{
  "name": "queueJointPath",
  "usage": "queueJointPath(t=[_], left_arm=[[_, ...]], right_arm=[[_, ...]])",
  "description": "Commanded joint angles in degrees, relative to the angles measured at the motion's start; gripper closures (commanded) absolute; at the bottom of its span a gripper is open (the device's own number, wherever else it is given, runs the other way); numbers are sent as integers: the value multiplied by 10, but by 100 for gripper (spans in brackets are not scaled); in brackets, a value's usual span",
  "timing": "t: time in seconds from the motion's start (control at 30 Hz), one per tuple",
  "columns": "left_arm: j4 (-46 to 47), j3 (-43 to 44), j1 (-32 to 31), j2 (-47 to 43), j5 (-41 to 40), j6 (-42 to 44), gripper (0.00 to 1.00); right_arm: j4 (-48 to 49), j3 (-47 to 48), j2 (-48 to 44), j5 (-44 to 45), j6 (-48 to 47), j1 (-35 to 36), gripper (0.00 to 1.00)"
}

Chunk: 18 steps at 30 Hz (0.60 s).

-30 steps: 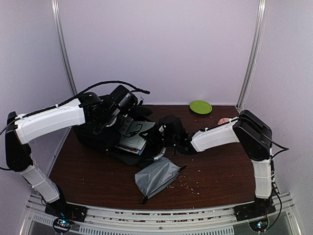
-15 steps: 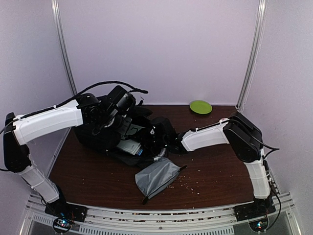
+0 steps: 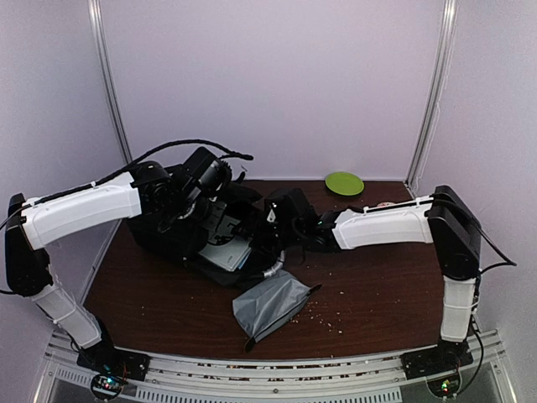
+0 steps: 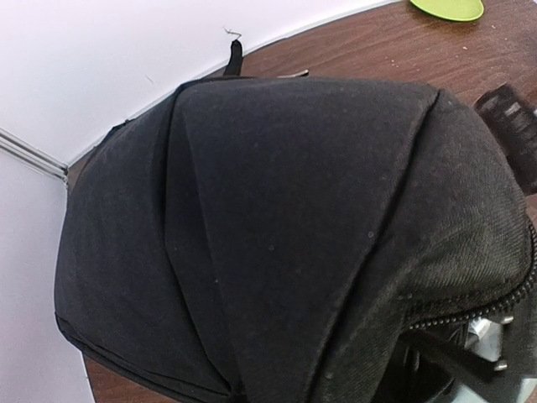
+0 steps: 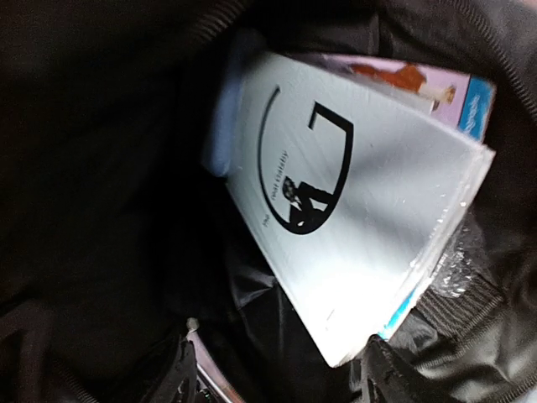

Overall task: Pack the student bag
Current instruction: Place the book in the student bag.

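The student bag (image 3: 164, 231) is a large black fabric bag at the table's back left, its mouth facing right. My left gripper (image 3: 200, 191) holds its top flap up. In the left wrist view the black fabric (image 4: 277, 218) fills most of the frame and hides the fingers. My right gripper (image 3: 267, 225) is at the bag's mouth, open and empty (image 5: 281, 382). Just ahead of it a white book (image 5: 361, 193) with a black circle drawing lies inside the bag, on top of other books (image 3: 225, 250). The dark lining (image 5: 101, 210) surrounds them.
A grey zip pouch (image 3: 268, 304) lies on the brown table in front of the bag. A green plate (image 3: 344, 182) sits at the back right and also shows in the left wrist view (image 4: 449, 8). Crumbs (image 3: 323, 315) are scattered right of the pouch.
My right gripper pushed left into the bag's mouth, then drew back a little to the right while its elbow swung right. The left arm has stayed put.
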Motion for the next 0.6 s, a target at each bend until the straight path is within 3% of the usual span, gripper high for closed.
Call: queueJointPath(t=[0.0,0.1,0.4,0.57], left_arm=[[80,3,-4,-28,17,-8,100],[81,4,-5,-29,23,-8,100],[88,-4,-5,-35,39,-5,100],[93,-9,-4,-34,53,-5,100]], right_arm=[[-26,-34,-29,27,-31,-12,39],[-26,-34,-19,30,-34,-18,48],[-4,10,54,13,-11,-21,53],[-5,53,92,-2,-1,-21,66]])
